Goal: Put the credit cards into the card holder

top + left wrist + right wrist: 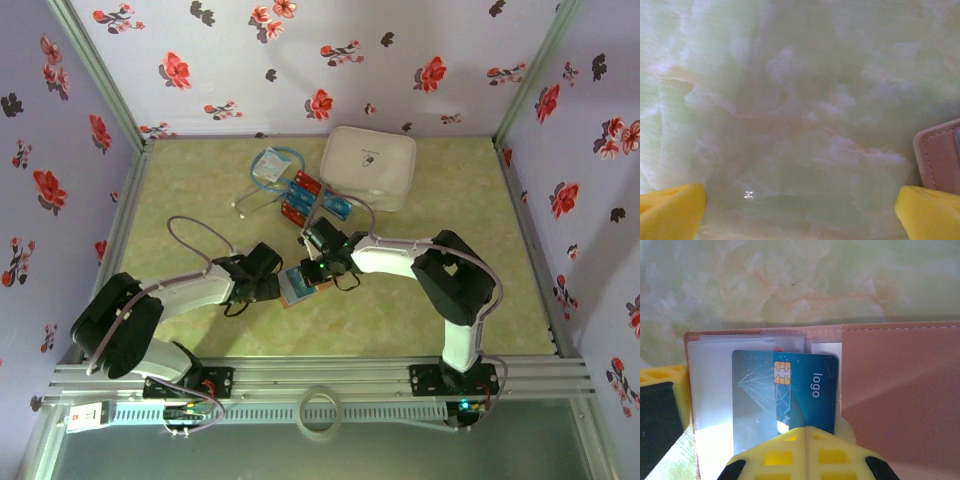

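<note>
Right wrist: my right end effector point(805, 435) is shut and empty on top of a blue credit card point(807, 385), which sits partly inside the open card holder point(890, 390) around the middle of the bench point(200, 190). My left end effector point(800, 211) is released beside it.

Tan-brown stitched leather card holder point(895, 405) lies open and flat near the table's centre, clear sleeves facing up. Blue plastic credit card point(812, 390), gold chip, "logo" print, sits partly under one sleeve. Remaining red and blue credit cards point(303, 190) are clustered toward the far edge.
</note>
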